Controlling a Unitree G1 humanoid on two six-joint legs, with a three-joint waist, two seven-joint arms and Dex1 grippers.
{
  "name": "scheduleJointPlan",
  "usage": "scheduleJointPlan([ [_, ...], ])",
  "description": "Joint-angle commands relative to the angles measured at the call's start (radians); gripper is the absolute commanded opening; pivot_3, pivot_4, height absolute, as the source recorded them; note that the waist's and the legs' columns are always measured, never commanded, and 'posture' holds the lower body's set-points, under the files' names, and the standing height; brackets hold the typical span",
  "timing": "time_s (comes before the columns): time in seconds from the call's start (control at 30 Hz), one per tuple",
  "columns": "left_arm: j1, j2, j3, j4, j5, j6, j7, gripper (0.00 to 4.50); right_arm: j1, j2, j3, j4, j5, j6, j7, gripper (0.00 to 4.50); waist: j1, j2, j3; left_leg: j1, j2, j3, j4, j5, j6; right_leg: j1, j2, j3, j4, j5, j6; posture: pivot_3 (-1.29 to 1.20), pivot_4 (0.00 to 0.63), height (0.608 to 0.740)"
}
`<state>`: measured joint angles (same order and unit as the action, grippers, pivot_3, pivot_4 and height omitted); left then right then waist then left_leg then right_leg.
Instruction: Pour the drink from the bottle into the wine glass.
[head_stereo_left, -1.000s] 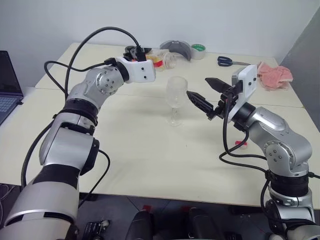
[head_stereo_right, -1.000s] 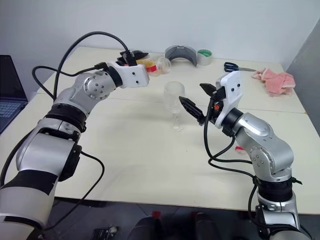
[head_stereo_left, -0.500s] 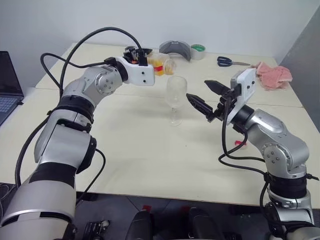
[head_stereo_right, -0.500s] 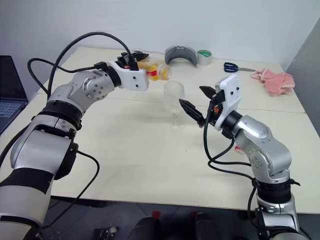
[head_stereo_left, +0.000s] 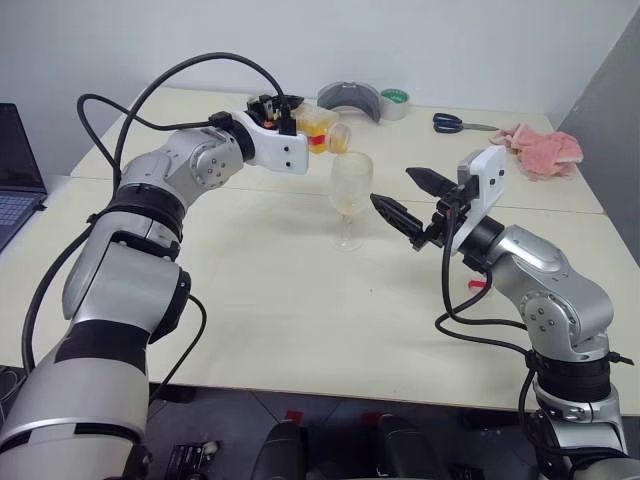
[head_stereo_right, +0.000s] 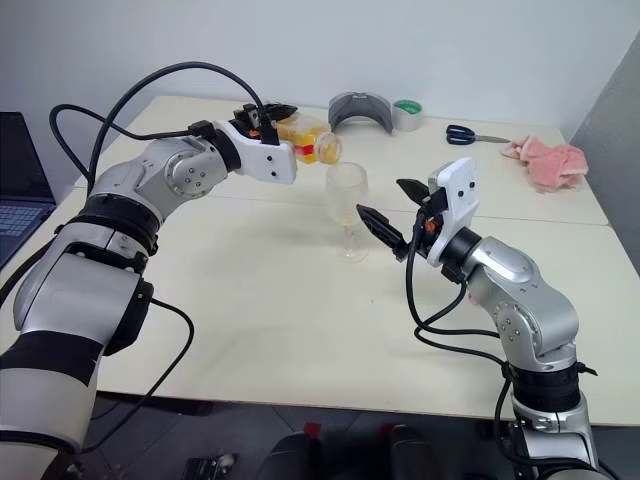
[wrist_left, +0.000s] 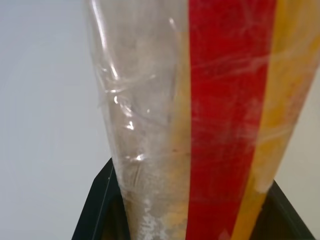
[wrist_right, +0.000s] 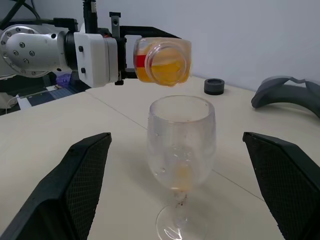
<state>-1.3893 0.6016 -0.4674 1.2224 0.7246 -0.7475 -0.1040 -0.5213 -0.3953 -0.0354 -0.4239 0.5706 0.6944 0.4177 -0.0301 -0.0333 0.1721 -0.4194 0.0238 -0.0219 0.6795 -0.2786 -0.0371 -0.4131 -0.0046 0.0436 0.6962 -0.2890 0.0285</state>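
Left end effector (head_stereo_left: 285, 112): clamped on the bottle (head_stereo_left: 322, 129), upper centre of frame, tipped on its side with its mouth over the wine glass (head_stereo_left: 350, 186).
Drink (wrist_right: 161, 70): orange, partly in the bottle, a little in the glass bowl.
Wine glass: upright on the counter (head_stereo_left: 300, 300), centre frame.
Right end effector (head_stereo_left: 405, 196): fingers apart, empty, just right of the glass.
Far counter edge: scissors (head_stereo_left: 452, 123), pink cloth (head_stereo_left: 541, 149), tape roll (head_stereo_left: 396, 100).
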Motion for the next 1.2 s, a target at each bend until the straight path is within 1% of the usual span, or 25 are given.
scheduleJointPlan([
  [0.03,-0.061,0.020,0.002,-0.012,0.003,-0.006,0.030,1.67,-0.014,-0.001,-0.013,-0.056,0.009,-0.002,-0.008,4.50,0.000,0.000,0.000,0.000,0.000,0.000,0.000,0.000,0.000,0.000,0.000,0.000,0.000,0.000,0.000,0.00,0.150,0.740],
  [0.7,-0.104,0.032,-0.058,0.019,0.071,-0.009,0.085,1.67,-0.027,0.008,-0.013,-0.064,0.012,0.013,-0.026,4.50,0.000,0.000,0.000,0.000,0.000,0.000,0.000,0.000,0.000,0.000,0.000,0.000,0.001,0.000,0.000,0.00,0.150,0.740],
  [1.2,-0.121,0.036,-0.075,0.028,0.086,-0.010,0.098,1.67,-0.028,0.010,-0.014,-0.065,0.013,0.015,-0.032,4.50,0.000,0.000,0.000,0.000,0.000,0.000,0.000,0.000,0.000,0.000,0.000,0.000,0.001,0.000,0.000,0.00,0.150,0.740],
])
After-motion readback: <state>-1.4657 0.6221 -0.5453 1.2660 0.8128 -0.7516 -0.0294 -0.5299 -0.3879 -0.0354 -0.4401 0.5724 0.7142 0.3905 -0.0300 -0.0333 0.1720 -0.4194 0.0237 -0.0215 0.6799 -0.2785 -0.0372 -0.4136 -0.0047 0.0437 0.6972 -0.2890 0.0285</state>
